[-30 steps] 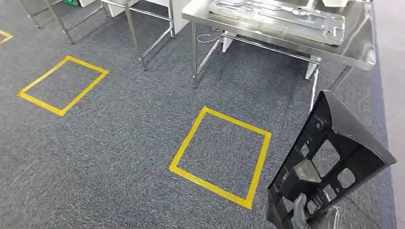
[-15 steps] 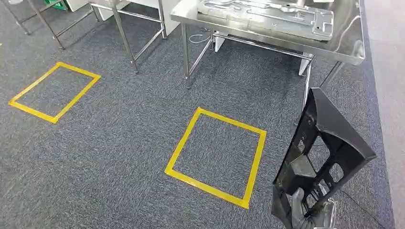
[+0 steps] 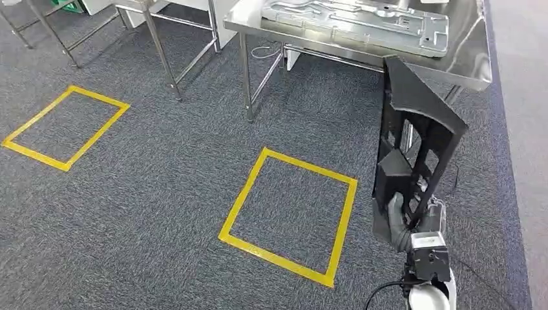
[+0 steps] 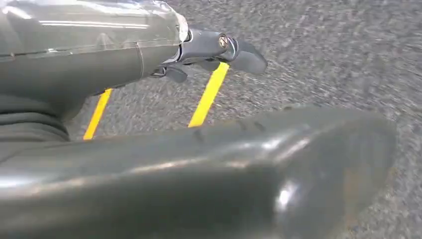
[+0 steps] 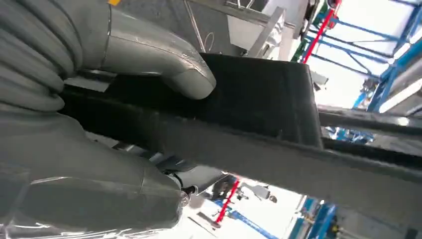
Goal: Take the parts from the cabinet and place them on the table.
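gripping ribbed black part point(image 3: 413, 139) (right hand point(image 3: 402, 223))

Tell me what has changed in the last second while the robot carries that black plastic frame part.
The right hand has lifted the black plastic frame part up toward the steel table, turning it more upright. The camera shifted a little too. The grip holds, and the silver metal panel on the table stayed put.

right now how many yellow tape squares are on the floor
2. One yellow tape square lies on the grey carpet in front of the steel table; the other lies to its left. More may lie outside the head view.
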`<move>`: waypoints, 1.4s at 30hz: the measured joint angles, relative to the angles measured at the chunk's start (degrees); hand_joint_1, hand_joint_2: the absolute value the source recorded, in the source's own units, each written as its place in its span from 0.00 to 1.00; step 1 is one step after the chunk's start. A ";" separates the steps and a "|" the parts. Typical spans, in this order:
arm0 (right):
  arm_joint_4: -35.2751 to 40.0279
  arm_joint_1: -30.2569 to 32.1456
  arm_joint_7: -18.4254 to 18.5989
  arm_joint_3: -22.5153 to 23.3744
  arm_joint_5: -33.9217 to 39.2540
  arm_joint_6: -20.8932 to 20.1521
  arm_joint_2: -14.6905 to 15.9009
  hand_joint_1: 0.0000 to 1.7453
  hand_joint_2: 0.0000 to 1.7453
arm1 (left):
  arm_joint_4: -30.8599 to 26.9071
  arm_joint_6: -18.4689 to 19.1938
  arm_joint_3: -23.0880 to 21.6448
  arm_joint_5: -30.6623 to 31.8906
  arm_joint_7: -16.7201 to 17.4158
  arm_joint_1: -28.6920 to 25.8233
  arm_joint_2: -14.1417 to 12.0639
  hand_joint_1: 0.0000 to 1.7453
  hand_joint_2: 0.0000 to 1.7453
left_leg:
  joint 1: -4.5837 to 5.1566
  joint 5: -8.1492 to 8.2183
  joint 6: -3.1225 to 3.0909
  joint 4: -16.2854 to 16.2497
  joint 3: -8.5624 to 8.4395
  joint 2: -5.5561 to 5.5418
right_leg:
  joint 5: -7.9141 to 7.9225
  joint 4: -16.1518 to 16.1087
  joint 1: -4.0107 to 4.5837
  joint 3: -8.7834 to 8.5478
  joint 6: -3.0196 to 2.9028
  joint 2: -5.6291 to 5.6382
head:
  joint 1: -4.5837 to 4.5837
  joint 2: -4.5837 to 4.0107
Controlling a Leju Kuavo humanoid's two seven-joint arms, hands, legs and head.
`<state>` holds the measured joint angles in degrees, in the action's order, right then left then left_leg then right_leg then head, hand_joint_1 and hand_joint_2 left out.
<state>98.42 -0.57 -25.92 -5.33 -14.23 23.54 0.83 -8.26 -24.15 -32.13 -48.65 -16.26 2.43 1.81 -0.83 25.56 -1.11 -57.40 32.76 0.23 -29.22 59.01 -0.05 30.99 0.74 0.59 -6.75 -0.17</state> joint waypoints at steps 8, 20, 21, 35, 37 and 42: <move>-1.55 -3.17 2.34 0.37 -2.56 -1.88 1.81 1.00 1.00 | -0.02 0.02 0.00 -0.61 0.52 0.01 0.02 0.00 0.00 | -0.57 1.78 0.40 0.01 -2.12 -0.29 | 3.90 5.04 -1.76 6.27 1.74 -0.53 | -0.02 0.00; -1.86 -3.89 4.80 0.33 -7.30 -2.75 1.55 1.00 1.00 | -0.04 -0.98 0.46 -1.79 1.42 0.14 0.13 0.00 0.00 | -0.36 9.33 2.79 -19.36 8.22 -0.25 | 1.62 -0.66 -0.24 1.50 -2.37 -0.48 | -0.04 0.00; -1.86 -3.82 5.05 0.33 -7.80 -2.91 1.40 1.00 1.00 | -0.04 -1.05 0.48 -1.84 1.50 0.11 0.13 0.00 0.00 | -0.27 7.51 2.46 -18.39 8.42 -0.25 | 1.22 -0.66 0.00 0.89 -2.44 -0.25 | -0.02 0.00; -0.09 -2.23 7.15 0.77 -11.30 -3.98 0.35 1.00 1.00 | -0.11 -0.90 0.57 -1.88 1.97 -0.08 0.61 0.00 0.00 | 0.56 2.26 -1.20 1.49 -3.52 -0.48 | -5.42 15.17 -0.92 9.17 1.17 -0.29 | 0.02 0.00; -0.04 -1.88 7.45 1.05 -11.78 -4.15 0.22 1.00 1.00 | -0.11 -0.57 0.57 -1.79 1.99 -0.25 0.63 0.00 0.00 | 0.15 3.78 -0.60 1.48 -5.52 -0.63 | -3.58 12.11 -1.45 9.99 1.74 -0.35 | 0.02 -0.02; 0.76 -1.41 7.86 2.18 -12.41 -4.44 0.00 1.00 1.00 | -0.07 0.13 0.55 -1.62 1.88 -0.04 0.52 0.00 0.00 | -0.21 7.62 1.49 1.74 -8.81 -0.61 | 6.62 0.58 -1.16 7.67 0.78 -1.10 | -0.09 -0.02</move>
<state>99.18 -1.97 -18.06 -3.15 -26.64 19.10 0.83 -8.33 -24.02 -31.58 -50.27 -14.38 2.39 2.34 -1.05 33.18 0.37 -55.66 23.94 -0.37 -22.60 59.59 -1.21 38.66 1.51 -0.51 -6.84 -0.20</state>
